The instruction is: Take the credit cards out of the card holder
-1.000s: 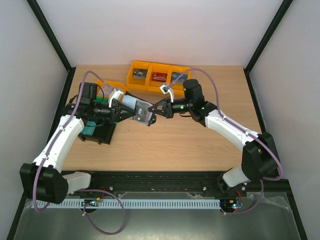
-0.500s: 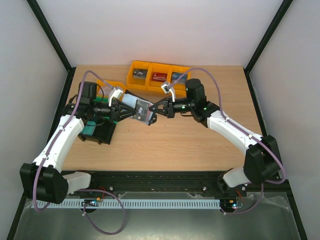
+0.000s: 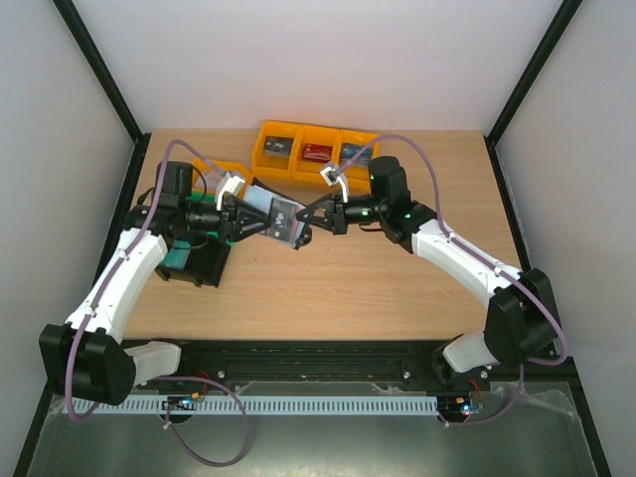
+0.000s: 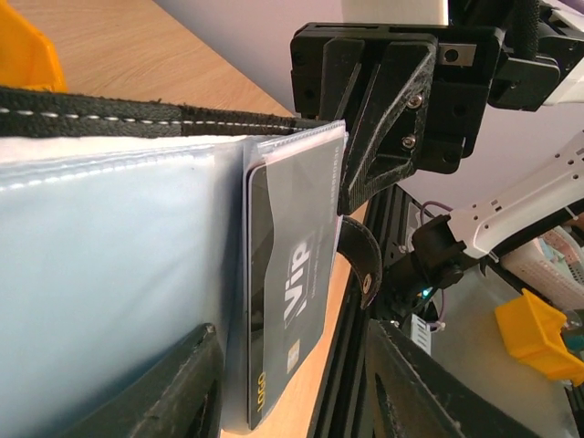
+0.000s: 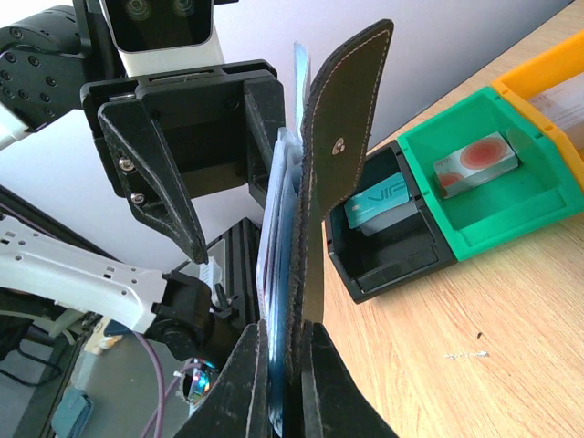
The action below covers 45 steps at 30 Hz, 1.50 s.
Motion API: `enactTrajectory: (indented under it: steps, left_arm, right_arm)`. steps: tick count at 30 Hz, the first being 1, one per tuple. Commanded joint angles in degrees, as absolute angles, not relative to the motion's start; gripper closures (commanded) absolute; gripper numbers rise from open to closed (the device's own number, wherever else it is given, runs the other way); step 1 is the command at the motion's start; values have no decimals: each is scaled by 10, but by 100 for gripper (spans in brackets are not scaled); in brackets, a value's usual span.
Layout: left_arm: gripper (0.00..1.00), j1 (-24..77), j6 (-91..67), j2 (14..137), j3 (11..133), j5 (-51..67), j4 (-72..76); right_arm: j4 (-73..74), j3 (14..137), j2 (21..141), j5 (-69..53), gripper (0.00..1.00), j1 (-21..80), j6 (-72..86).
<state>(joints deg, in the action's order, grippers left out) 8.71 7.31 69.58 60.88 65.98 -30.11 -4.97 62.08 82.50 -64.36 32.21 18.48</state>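
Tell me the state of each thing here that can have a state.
holder: open, held up in the air.
snap tab: unfastened.
grey card: inside a holder pocket.
teal card: out, lying in the black bin.
right gripper: shut on the holder.
left gripper: open, fingers on either side of the pockets.

The right gripper [image 5: 290,351] pinches the lower edge of the upright black card holder [image 5: 328,164]. To the holder's left the left gripper [image 5: 239,182] has one finger clear of it. To its right a black bin [image 5: 401,260] holds a teal card [image 5: 376,203], with a green bin [image 5: 511,219] beyond.
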Motion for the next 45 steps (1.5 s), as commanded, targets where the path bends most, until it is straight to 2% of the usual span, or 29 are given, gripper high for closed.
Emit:
enactTrajectory:
  steps: [1,7,12,14,18,22,28,37,45]
  left_arm:
    - [54,91,72,695,611,666,-287]
    - [51,105,54,698,614,669,-268]
    - [53,131,44,706,639,677,-279]
    - [61,131,47,705,643,697,-286]
    - [84,129,73,700,649,708,-312]
    - [97,121,108,694,651,719,-351]
    - [98,115,125,689,653,727,-369]
    - [98,50,131,671,637,716,-364]
    - [98,45,147,668,640,704,-377]
  right_arm:
    - [-75,629,813,-664,98,319,191]
    - [-90,624,812,-672,98,319,204]
    - [-89,624,809,-670,98,319,201]
    - [-88,622,808,-669,98,319,200]
    - [-81,621,804,-667,98,319,194]
    - [-77,622,803,-665,98,319,190]
    - [-51,631,804,-661,98,319,172]
    - [-17,629,798,-641,98,319,150]
    - [-3,633,796,-638,98,319,143]
